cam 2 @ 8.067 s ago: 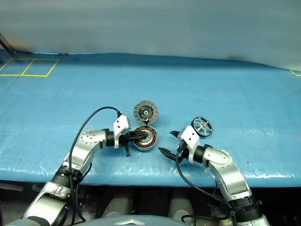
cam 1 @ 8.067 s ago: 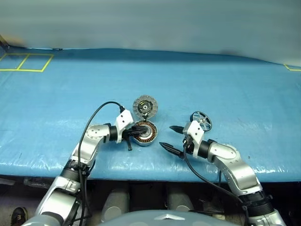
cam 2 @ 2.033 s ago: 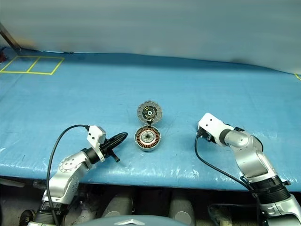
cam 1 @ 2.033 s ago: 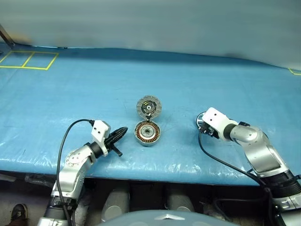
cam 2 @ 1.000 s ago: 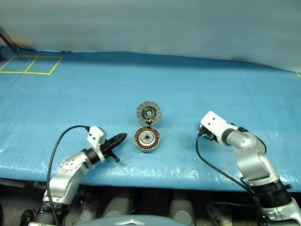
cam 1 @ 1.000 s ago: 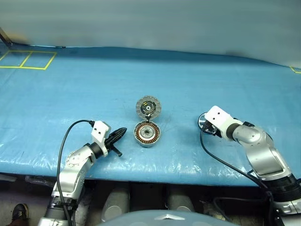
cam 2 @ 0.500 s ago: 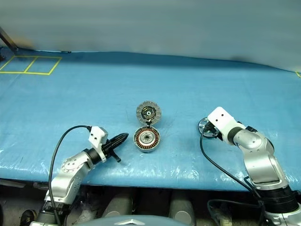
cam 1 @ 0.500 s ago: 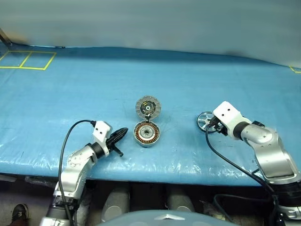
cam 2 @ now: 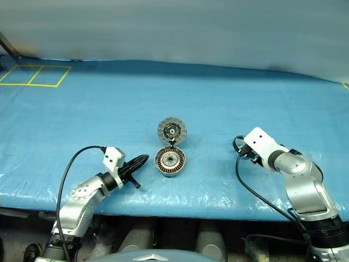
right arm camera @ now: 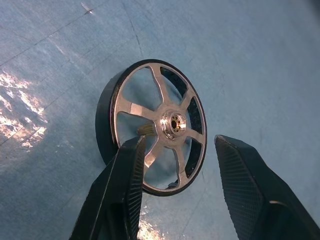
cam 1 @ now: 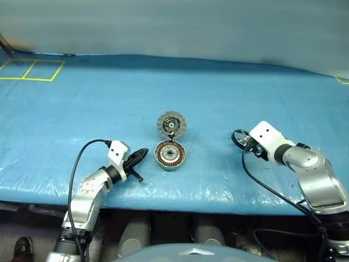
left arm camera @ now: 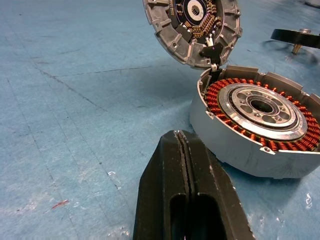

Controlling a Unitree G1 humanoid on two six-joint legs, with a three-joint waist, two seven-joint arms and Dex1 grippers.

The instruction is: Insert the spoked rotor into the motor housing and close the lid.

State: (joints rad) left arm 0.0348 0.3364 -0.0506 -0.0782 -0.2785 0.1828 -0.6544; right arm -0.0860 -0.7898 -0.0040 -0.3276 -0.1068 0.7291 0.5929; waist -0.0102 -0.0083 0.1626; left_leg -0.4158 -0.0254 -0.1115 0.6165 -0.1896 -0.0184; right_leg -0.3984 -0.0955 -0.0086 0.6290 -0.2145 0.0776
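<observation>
Both jaws differ: those of the left gripper (left arm camera: 186, 185) are pressed flat together on nothing, while those of the right gripper (right arm camera: 180, 165) stand parted. In the right wrist view the spoked rotor (right arm camera: 155, 125) sits ahead of the parted fingers, tilted up on its dark rim on the blue table cover (cam 1: 82, 109). One finger (right arm camera: 125, 180) overlaps the rotor's lower edge and the other finger stands off to the rotor's side, apart from it. Whether the rotor is actually pinched cannot be told; only one finger seems to meet it, and the silvery hub lies between the two fingertips' lines.

Just ahead of the clenched left jaws, and slightly to one side, stands the motor housing (left arm camera: 255, 125), open, with its copper windings and steel centre showing; the fingertips stop short of its grey wall, near but not touching. Beyond the housing, on its far edge from the left jaws, the lid (left arm camera: 192, 25) is swung up on its hinge, inner face turned toward the gripper.

From the head views, the housing lies between the two grippers, nearer the left one.
</observation>
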